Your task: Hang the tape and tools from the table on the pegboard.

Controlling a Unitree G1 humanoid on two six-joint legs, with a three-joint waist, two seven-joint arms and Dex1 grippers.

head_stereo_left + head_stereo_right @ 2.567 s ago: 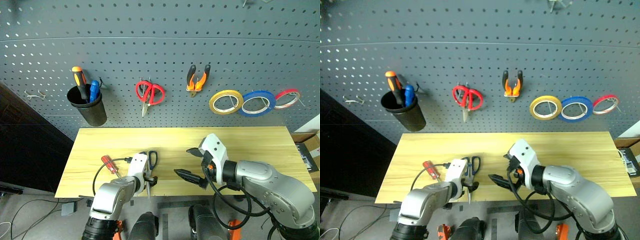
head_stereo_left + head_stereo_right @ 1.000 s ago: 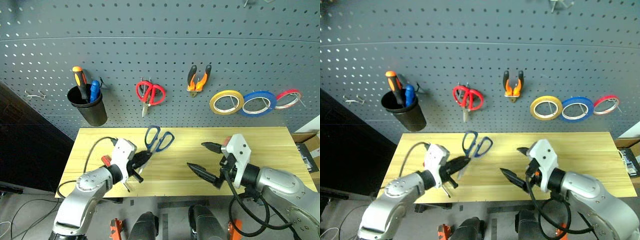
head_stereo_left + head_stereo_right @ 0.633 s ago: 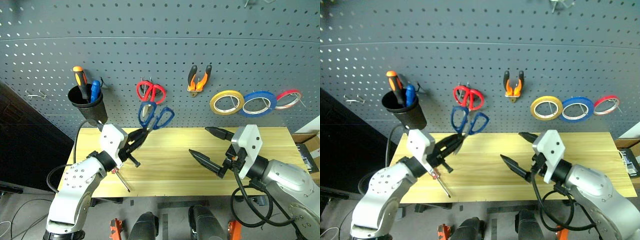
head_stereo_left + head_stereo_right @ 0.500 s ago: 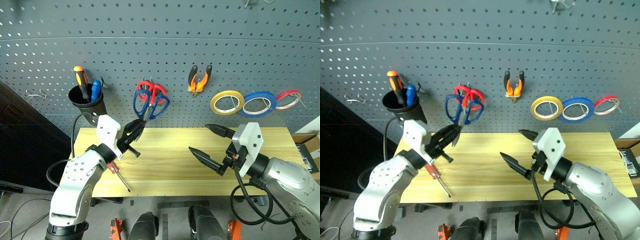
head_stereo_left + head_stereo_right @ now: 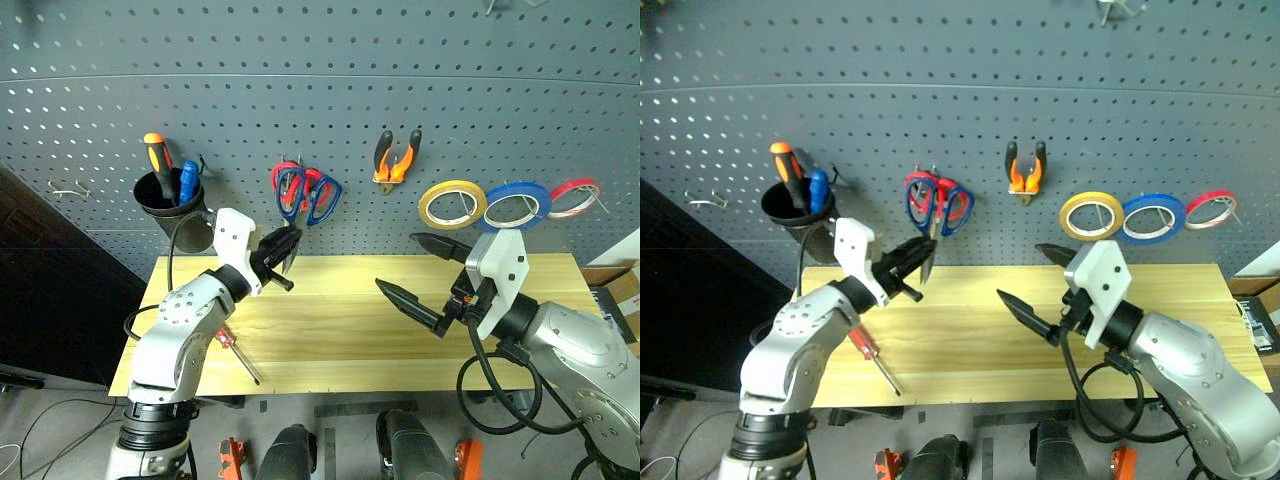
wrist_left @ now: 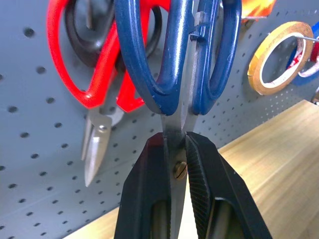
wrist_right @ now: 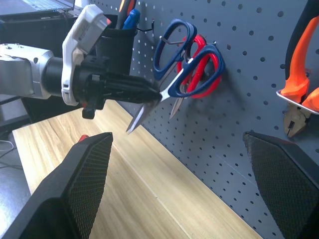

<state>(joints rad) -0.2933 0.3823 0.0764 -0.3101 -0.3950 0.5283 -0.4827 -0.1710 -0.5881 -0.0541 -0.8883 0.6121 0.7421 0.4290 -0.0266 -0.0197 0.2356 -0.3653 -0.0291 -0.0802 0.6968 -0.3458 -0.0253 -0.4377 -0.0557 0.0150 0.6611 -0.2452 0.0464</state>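
Observation:
My left gripper is shut on the blades of the blue-handled scissors. It holds their handles up against the pegboard, overlapping the hanging red scissors. The left wrist view shows the black fingers clamped at the pivot of the blue scissors. A red-handled screwdriver lies on the table at the front left. The yellowish tape and the orange-handled pliers hang on the board. My right gripper stands open and empty above the table's right half.
A black cup holding an orange and a blue screwdriver hangs on the board at the left. Blue tape and red tape hang right of the yellowish roll. An empty metal hook sits at the far left.
My left gripper has carried the blue scissors up and away from the table to the pegboard, over the red scissors. The right gripper has risen a little, staying open.

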